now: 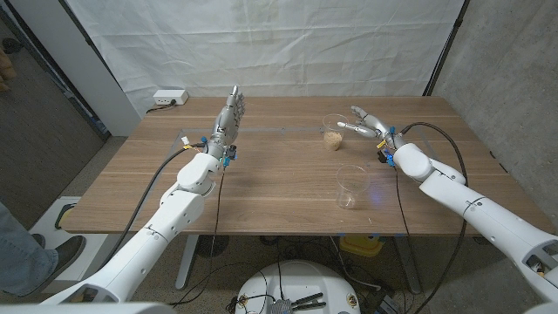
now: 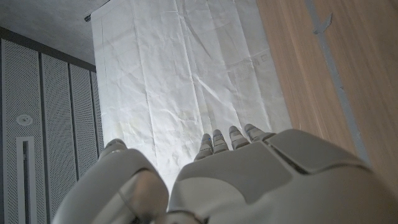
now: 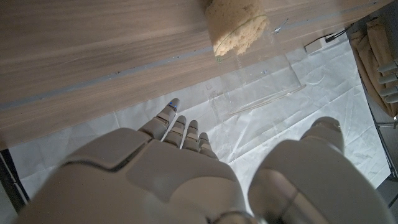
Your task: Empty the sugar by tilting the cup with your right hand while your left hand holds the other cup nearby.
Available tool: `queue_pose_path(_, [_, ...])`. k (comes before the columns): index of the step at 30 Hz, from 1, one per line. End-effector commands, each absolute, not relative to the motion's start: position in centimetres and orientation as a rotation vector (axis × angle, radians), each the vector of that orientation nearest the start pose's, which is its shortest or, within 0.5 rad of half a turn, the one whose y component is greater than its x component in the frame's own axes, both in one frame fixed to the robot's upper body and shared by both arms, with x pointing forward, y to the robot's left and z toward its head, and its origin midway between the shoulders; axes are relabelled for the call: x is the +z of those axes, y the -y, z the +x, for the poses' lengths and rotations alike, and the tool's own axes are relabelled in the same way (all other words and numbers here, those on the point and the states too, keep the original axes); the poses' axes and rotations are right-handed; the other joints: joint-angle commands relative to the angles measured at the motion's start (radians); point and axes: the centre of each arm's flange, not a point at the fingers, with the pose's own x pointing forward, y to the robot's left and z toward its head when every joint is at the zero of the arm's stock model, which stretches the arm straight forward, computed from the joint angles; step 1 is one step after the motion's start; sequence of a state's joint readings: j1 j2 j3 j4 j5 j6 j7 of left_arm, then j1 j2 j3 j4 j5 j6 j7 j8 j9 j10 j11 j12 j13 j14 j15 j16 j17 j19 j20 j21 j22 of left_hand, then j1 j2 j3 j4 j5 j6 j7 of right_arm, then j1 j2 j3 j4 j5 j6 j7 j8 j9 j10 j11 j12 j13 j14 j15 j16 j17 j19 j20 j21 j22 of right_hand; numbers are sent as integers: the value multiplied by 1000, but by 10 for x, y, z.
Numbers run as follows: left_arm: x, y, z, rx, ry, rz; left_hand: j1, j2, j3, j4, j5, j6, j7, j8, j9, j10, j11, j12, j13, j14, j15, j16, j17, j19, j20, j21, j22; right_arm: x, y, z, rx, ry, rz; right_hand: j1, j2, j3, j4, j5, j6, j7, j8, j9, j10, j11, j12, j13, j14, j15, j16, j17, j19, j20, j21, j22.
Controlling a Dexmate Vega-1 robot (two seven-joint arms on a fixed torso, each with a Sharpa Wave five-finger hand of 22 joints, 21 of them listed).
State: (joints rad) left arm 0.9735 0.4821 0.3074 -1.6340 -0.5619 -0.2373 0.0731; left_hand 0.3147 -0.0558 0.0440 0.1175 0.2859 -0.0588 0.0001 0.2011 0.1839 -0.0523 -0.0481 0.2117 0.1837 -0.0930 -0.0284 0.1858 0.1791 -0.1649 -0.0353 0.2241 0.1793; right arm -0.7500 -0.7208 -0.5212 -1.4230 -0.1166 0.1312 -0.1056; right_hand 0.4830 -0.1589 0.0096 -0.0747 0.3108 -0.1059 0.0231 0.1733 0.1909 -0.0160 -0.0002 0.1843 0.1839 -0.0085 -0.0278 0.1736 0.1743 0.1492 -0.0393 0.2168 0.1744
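- The cup with sugar (image 1: pixel 332 133) is seen upright toward the far side of the wooden table (image 1: pixel 261 192), right of centre, the sugar lying in its bottom; nothing has been poured
- The empty cup (image 1: pixel 350 187) is found nearer the front edge, apart from the first and untouched
- The right hand (image 1: pixel 368 127) is held just beside the sugar cup with fingers spread, no grip made
- The left hand (image 1: pixel 228 120) is raised well to the left, fingers straight and together, nothing held
- Both grasps and the tilt are judged outstanding
- Bare tabletop is left between the cups; the front edge lies close to the empty cup
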Motion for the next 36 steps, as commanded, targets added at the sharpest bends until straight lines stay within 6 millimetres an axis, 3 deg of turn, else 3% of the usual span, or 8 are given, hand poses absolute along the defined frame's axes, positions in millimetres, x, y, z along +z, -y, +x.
queue_pose_path(1, [8,-235,588,-250,733,-71,5,4,-4,2,5,5,-5,7,4,5,1,1,5,2,2,7,3,-12,-46,-3,2,2,282,652,72,575,-1053,9,0,-8,-2,6,-14,2,-1,3,-14,2,-3,3,-6,-3,2,6,-5,-75,-4,4])
queue_pose_path(19, [7,-226,593,-262,730,-84,5,7,-8,3,5,11,-9,7,4,9,-1,1,5,8,-2,8,3,-13,-42,-6,2,-13,278,660,106,521,-1118,-1,1,-19,2,10,-21,5,5,4,-17,13,3,3,-12,1,4,7,-9,-73,-9,4])
queue_pose_path(36, [2,-224,590,-253,711,-77,5,10,-12,3,5,15,-10,6,4,11,-5,0,5,10,-2,7,3,-14,-37,-9,2,-10,279,678,120,546,-1099,2,8,-34,0,23,16,-8,27,4,32,-5,28,3,30,-19,20,6,27,-78,-3,5])
